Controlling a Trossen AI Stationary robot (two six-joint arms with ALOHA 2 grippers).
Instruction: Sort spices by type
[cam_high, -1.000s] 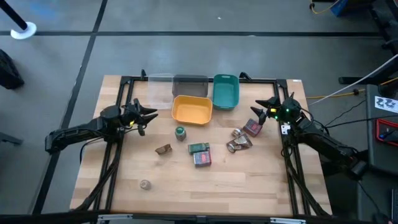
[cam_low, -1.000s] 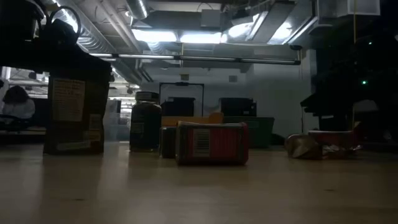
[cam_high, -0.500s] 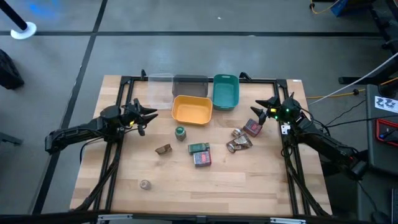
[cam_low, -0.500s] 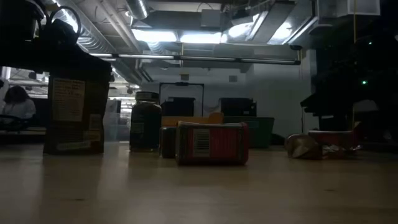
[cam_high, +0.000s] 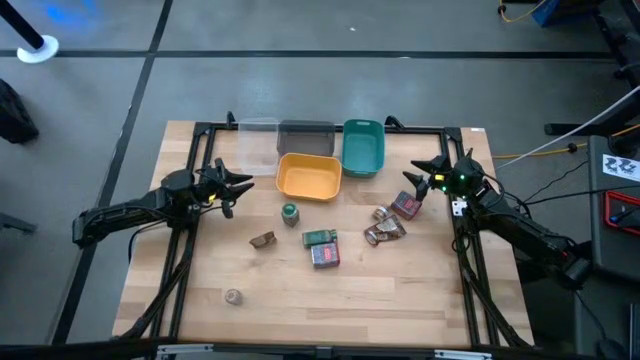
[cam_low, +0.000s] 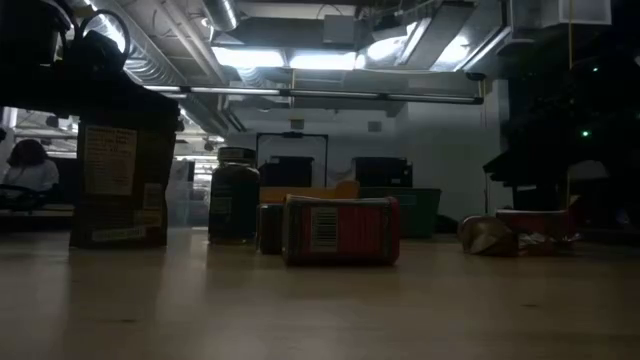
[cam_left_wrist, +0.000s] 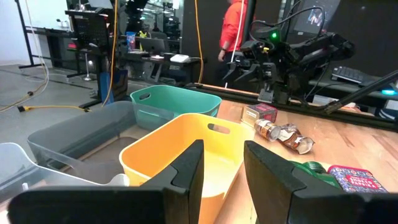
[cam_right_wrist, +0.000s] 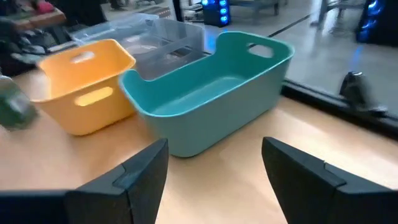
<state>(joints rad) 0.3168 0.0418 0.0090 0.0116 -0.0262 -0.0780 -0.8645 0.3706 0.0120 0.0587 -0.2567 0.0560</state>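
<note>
you look straight down on the whole bench (cam_high: 400, 290) from high up; low down, you look level across it; both wrist cameras sit close, sharing the yellow tray (cam_left_wrist: 186, 140).

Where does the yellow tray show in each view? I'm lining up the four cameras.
High view: yellow tray, table's far middle, beside the teal tray.
Low view: its rim shows behind the red box.
Left wrist view: centre foreground.
Right wrist view: at the left.
Shared landmark: the teal tray.
</note>
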